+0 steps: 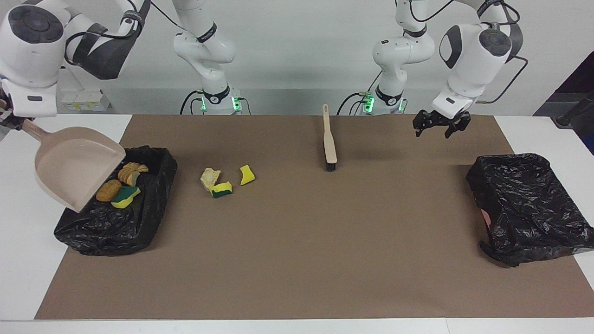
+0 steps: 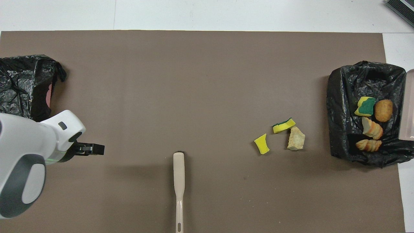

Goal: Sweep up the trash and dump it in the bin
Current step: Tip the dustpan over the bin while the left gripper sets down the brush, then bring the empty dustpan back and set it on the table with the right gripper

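Black plastic lines the bin (image 1: 139,218) at the right arm's end of the desk (image 1: 297,287), where four scraps (image 2: 372,124) lie. Over it the right pincer (image 1: 7,121) is clamped on the tilted, emptied dustpan (image 1: 74,169). Three more scraps (image 1: 225,180) lie on the brown mat beside the bin. Well apart, the left pincer (image 1: 440,127) hangs spread and empty, with the brush (image 1: 329,139) between them.
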Robot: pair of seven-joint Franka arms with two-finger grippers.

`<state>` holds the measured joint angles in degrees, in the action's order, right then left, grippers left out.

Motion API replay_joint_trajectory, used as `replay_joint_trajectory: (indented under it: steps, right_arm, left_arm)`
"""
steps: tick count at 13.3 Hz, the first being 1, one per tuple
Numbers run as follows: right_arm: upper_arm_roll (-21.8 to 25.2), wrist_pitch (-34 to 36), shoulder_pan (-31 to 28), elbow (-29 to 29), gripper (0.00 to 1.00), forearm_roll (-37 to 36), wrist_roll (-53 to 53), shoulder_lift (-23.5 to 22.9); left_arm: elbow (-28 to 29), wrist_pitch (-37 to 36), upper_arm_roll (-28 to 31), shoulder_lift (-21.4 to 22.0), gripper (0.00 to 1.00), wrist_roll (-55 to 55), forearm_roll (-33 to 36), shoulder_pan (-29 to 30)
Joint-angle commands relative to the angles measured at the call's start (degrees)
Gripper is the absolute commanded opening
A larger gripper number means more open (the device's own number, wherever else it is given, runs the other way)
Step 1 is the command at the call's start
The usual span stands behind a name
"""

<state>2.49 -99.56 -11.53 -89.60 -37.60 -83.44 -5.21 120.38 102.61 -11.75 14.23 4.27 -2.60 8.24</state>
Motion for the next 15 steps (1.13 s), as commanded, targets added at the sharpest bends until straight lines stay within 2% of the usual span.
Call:
replay_joint_trajectory:
  steps: [1, 5, 6, 9, 11, 15]
  right_arm:
    - [-0.82, 1.47, -0.16, 0.22, 0.0, 9.0, -4.26, 0.99]
    - [-0.82, 1.56, 0.72, -2.49, 0.0, 23.41, -3.59, 2.39]
    - [-0.82, 1.12, 2.03, -4.77, 0.0, 25.1, 1.56, 3.79]
    - [-0.9, 0.85, 9.23, -8.48, 0.0, 25.73, 19.31, 5.47]
    - [-1.08, 0.51, 12.48, -9.53, 0.0, 30.9, 30.91, 4.95]
    - [-1.08, -0.46, 22.58, -9.63, 0.0, 34.34, 64.02, 3.02]
  left_arm:
    - [-6.11, -3.02, -0.73, -2.72, 1.0, 0.3, 1.1, 3.17]
    - [-18.13, -8.64, -0.73, -8.94, 1.0, 0.13, 1.1, 3.36]
    - [-20.69, -8.74, -0.73, -10.44, 1.0, 0.13, 1.1, 3.27]
    - [-24.57, -9.26, -0.81, -10.81, 1.0, -0.05, 0.93, 2.66]
    - [-26.24, -10.5, -0.81, -10.72, 1.0, -0.57, 0.84, 1.96]
    - [-26.34, -10.85, -0.73, -10.19, 1.0, -3.56, 1.19, 0.29]
